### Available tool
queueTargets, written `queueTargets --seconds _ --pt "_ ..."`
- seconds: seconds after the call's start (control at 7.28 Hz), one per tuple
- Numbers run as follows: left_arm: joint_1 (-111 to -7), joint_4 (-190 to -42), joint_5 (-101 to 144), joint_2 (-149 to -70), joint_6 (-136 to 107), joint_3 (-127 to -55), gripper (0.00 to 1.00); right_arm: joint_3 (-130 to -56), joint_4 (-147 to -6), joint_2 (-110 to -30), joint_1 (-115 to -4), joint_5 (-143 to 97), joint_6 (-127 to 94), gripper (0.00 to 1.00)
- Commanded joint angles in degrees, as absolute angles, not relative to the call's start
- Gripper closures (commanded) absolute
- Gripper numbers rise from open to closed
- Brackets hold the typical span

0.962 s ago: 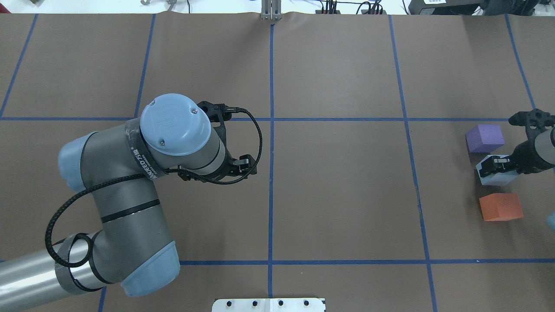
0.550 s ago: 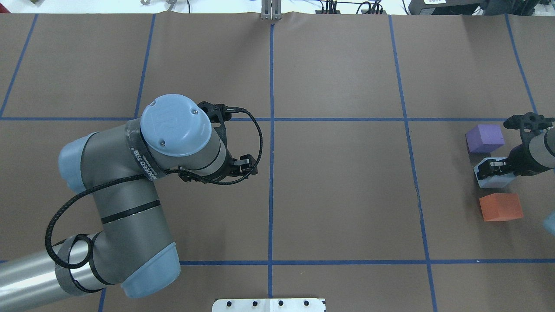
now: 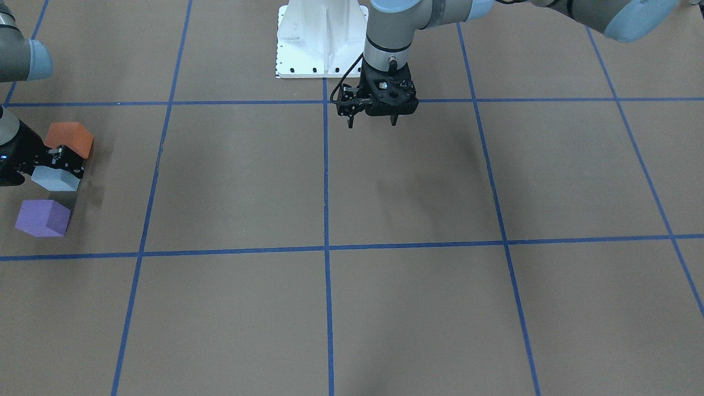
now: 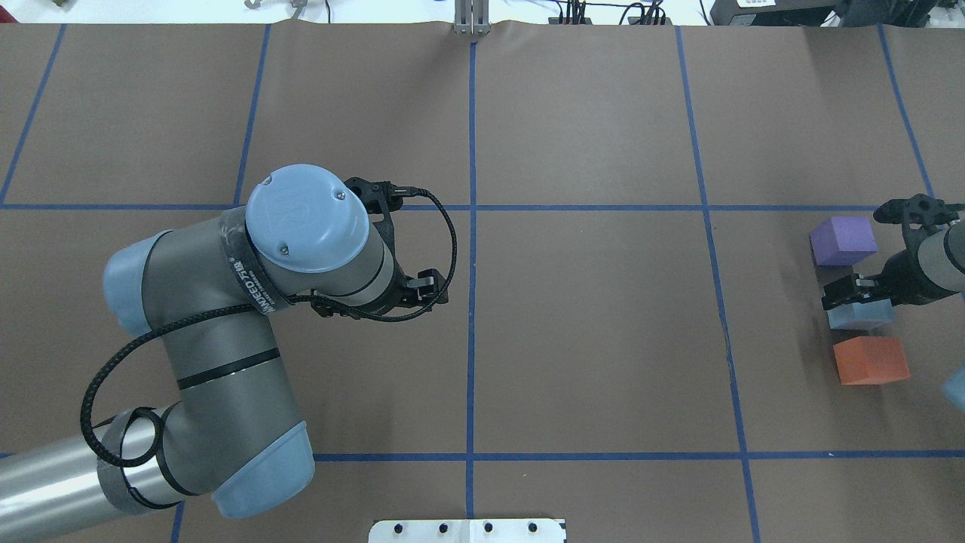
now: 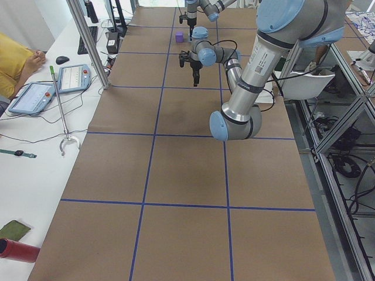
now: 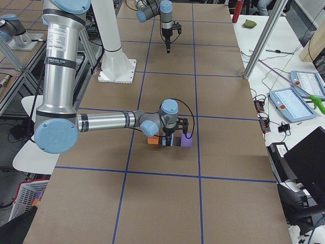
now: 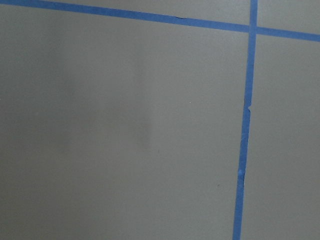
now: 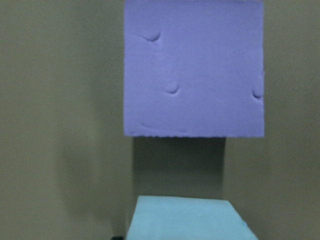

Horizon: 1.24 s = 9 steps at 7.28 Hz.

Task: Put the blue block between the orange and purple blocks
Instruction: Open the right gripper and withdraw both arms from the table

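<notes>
Overhead view: blue block [image 4: 859, 314] sits squarely in line between purple block [image 4: 843, 240] and orange block [image 4: 870, 360] — no clear long axis; right gripper [image 4: 848, 290] lets go of it; left gripper [image 3: 372, 119] hangs parted, empty.

Brown table cover [image 4: 588, 332] gridded with blue tape [image 4: 472, 317]; white bench [image 5: 35, 146] alongside, strewn with tablets [image 5: 75, 77] and cables.

Blue block [image 4: 859, 314] sits btwn purple block [image 4: 843, 240] & orange block [image 4: 871, 360], 1 row.
</notes>
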<state>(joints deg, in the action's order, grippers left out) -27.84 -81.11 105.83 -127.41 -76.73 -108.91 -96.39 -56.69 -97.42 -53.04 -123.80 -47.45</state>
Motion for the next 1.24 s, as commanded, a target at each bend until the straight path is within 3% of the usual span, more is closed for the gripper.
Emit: queueTargets --seconds 0.0,0.27,0.41,0.69,0.96,1.1 --pt "-27.8 -81.0 105.8 -127.4 -77.2 -109.0 0.00 -101.6 -54.1 -101.5 -55.2 -124.5 -47.4 0.00" --pt "-27.9 -81.0 105.8 -127.5 -77.4 -109.0 0.00 -110.8 -53.4 -106.9 -63.1 -126.5 -47.3 0.00" --pt "-28.5 -81.0 105.8 -127.5 -77.3 -109.4 0.00 -110.9 -53.5 -107.0 -69.2 -131.9 -46.9 0.00" --pt "-31.4 -80.9 106.3 -124.4 -72.3 -111.8 0.00 -109.5 -54.3 -106.8 -77.3 -137.1 -39.6 0.00" --pt "-35.6 -80.8 106.5 -115.3 -61.7 -119.1 0.00 -102.7 -54.9 -105.3 -80.5 -137.0 -30.7 0.00" --pt "-40.5 -80.8 110.7 -108.8 -54.3 -122.4 0.00 -101.2 -62.2 -101.6 -83.1 -137.1 -24.0 0.00"
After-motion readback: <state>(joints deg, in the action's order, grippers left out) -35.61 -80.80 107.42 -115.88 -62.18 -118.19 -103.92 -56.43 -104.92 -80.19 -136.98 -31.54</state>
